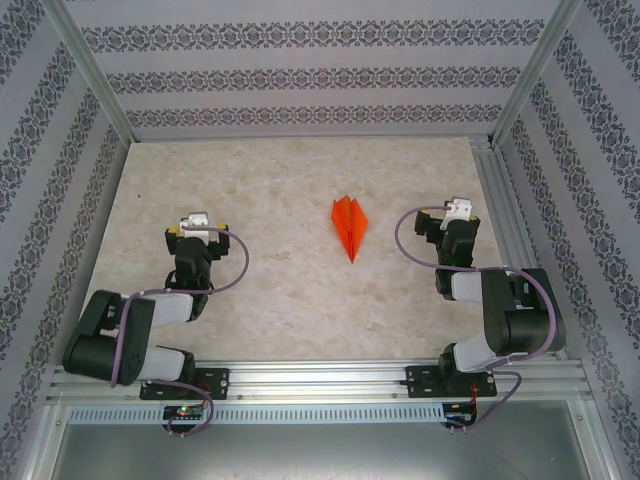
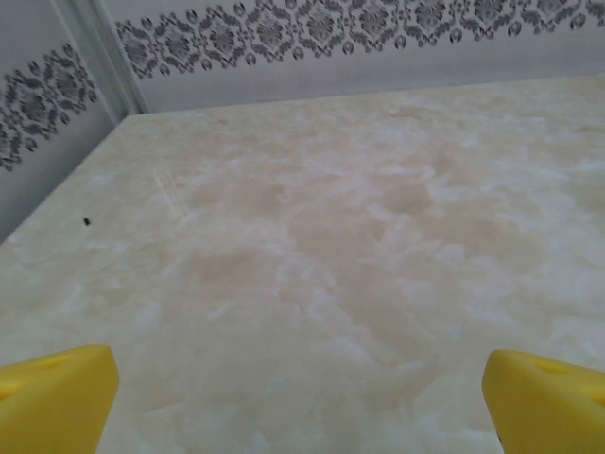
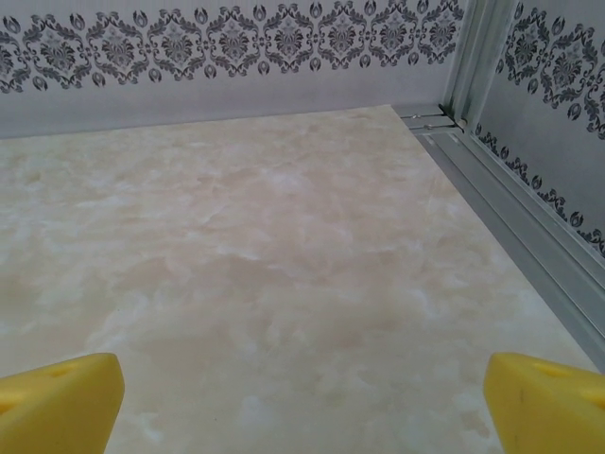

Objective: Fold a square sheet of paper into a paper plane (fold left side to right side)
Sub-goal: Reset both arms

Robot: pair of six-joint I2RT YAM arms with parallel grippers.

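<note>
Two arms are bolted to the aluminium rail along the near edge, the left arm and the right arm, both folded up over the marbled table. A bit further in, the left gripper is held over the tabletop with nothing in it. Its yellow fingers are spread wide apart in the left wrist view, with just bare marble seen between them. Same deal on the other side: the right gripper is released too, its yellow fingertips pushed out to the bottom corners of the right wrist view, nothing pinched.

Between the two grippers but slightly further back, the paper plane is laid on the table, well apart from both and a bit nearer the right one. It's bright orange, folded into a slim dart with a centre ridge, tip pointed toward the near edge. A tiny dark speck can be made out near the table's left edge. Furthest back, the table is closed in by the grey patterned wall, with a metal post at the far left corner.
</note>
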